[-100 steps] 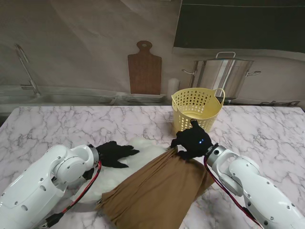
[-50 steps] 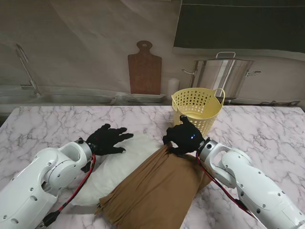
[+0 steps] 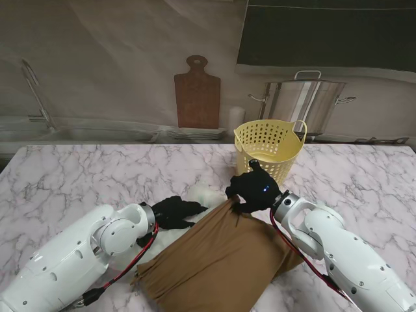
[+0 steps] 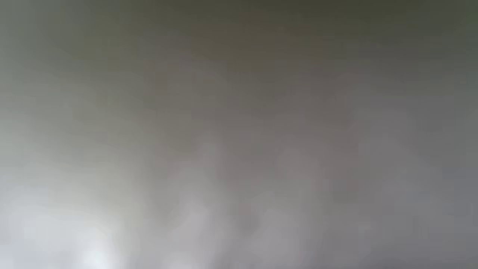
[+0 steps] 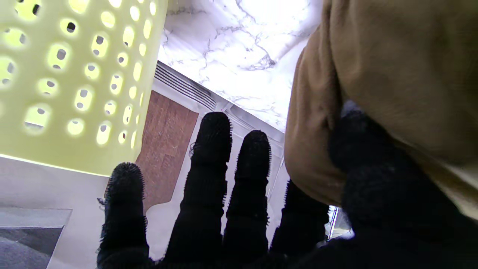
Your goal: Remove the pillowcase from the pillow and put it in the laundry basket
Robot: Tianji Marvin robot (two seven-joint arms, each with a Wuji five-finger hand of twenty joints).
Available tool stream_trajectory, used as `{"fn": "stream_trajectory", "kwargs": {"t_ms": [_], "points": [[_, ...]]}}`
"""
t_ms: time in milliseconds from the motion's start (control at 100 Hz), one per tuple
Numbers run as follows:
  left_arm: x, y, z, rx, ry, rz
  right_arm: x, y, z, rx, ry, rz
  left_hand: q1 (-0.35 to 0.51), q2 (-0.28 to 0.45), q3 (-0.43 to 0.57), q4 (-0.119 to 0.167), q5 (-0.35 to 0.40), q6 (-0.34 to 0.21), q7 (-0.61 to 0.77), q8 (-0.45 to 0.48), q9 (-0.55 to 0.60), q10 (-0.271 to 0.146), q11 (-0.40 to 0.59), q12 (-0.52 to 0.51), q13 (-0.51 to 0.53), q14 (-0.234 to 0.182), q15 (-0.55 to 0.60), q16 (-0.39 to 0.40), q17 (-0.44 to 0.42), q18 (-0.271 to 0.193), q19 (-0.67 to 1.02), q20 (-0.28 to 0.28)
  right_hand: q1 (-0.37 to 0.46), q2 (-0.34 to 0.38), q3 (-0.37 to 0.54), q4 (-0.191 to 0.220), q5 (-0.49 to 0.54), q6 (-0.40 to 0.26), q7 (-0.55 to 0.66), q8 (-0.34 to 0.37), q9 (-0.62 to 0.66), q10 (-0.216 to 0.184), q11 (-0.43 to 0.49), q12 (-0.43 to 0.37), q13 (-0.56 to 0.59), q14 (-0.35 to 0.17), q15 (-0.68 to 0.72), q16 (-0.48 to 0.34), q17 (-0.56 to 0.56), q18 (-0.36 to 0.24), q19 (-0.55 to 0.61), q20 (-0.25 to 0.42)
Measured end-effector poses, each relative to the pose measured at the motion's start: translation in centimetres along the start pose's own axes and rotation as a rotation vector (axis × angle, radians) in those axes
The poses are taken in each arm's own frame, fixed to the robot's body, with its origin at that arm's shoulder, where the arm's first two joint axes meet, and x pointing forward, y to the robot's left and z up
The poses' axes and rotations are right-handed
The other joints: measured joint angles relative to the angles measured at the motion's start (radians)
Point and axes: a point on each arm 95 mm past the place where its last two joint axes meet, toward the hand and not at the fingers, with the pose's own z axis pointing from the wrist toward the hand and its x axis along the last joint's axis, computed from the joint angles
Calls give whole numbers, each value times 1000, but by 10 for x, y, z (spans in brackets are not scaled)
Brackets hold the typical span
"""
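Left wrist view all grey-white blur, nothing legible. Most of the soft white pillow [image 3: 195,195] hidden beneath the brown fabric pillowcase [image 3: 218,263] and the left arm; only a puffy corner showing between the two hands. Near edge of the pillowcase cut off by the frame's bottom.

Black-gloved left hand [image 3: 174,213] laid flat on the pillow, fingers spread, holding nothing, now nearer to me and farther right than half a second ago, right beside the pillowcase edge. Black-gloved right hand [image 3: 255,190] pinching the far corner of the pillowcase between thumb and index finger, other fingers [image 5: 209,149] extended and apart in the right wrist view; brown cloth [image 5: 392,74] bunched over the thumb there.

Pillowcase smooth, matte, faintly creased, pulled up by the right hand and bulging more above the white veined marble surface [image 3: 78,175] than before. Pale yellow perforated plastic laundry basket [image 3: 268,149] just beyond the right hand, apart from the cloth.
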Motion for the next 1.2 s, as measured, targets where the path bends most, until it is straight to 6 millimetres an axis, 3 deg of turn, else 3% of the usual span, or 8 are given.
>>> {"fn": "stream_trajectory", "kwargs": {"t_ms": [180,390,510,630,690,920,1100,1200], "points": [[2,-5,1,-118,-6,109,2,-2,-16,27,-24,4,-41,1,12,2,-53,13,-77,-17,-49,-2,-31,-10,-32,-21,-23,-2,-3,-9,0,-4,0,0,-4,0,0,-2,-52,-3,0,0,0,-2,0,0,-10,-9,0,-1,0,0],[2,-4,1,-144,-31,125,13,-4,-56,87,-50,-18,-53,1,13,2,-75,-12,-89,-28,-61,-31,-40,-16,-50,-40,-27,-3,-3,-13,0,-5,0,23,10,0,-17,-2,-183,-42,0,2,-22,-15,0,0,-27,-11,0,-2,0,-1],[4,-5,0,-154,-37,140,19,-6,-80,111,-81,-28,-61,1,13,2,-82,-28,-89,-28,-61,-45,-41,-16,-50,-54,-27,-3,-3,-14,0,-5,11,23,13,1,-32,-2,-500,-45,0,12,-30,-25,0,0,-38,-22,0,-3,0,-1],[6,-5,0,-161,-39,147,23,-10,-100,131,-118,-22,-61,1,13,2,-83,-42,-89,-28,-61,-56,-42,-16,-50,-59,-27,-5,-3,-14,0,-6,11,23,13,1,-33,-3,-714,-56,0,14,-35,-26,0,0,-38,-22,0,-3,1,-1],[7,-5,-1,-163,-39,149,25,-11,-107,129,-133,-20,-61,1,13,2,-83,-52,-89,-31,-61,-64,-42,-16,-50,-65,-27,-5,-3,-14,0,-6,11,23,13,1,-33,-9,-762,-58,0,14,-35,-26,0,0,-38,-22,0,-3,2,-1],[7,-7,-4,-162,-50,152,28,-11,-114,72,-160,15,-63,1,12,2,-83,-76,-89,-38,-62,-77,-42,-16,-50,-73,-28,-6,-3,-15,0,-6,11,23,14,1,-34,-11,-762,-66,1,14,-36,-26,0,1,-38,-23,2,-4,2,-2],[0,-11,-20,-115,-91,164,23,-13,-98,56,-117,0,-63,1,-7,1,-80,-90,-87,-38,-61,-79,-22,-15,-44,-73,-24,-6,-2,-22,0,-6,12,23,14,1,-34,-13,-664,-65,1,14,-36,-26,0,1,-39,-23,10,-4,6,-2],[-1,-14,-30,-89,-102,173,17,-9,-82,62,-83,-5,-62,1,-7,1,-68,-90,-65,-38,-51,-76,-3,-13,-30,-64,-11,-5,-1,-22,0,-6,10,41,6,1,-56,-23,-439,-64,1,14,-36,-26,0,1,-38,-23,10,-4,8,-2]]}}
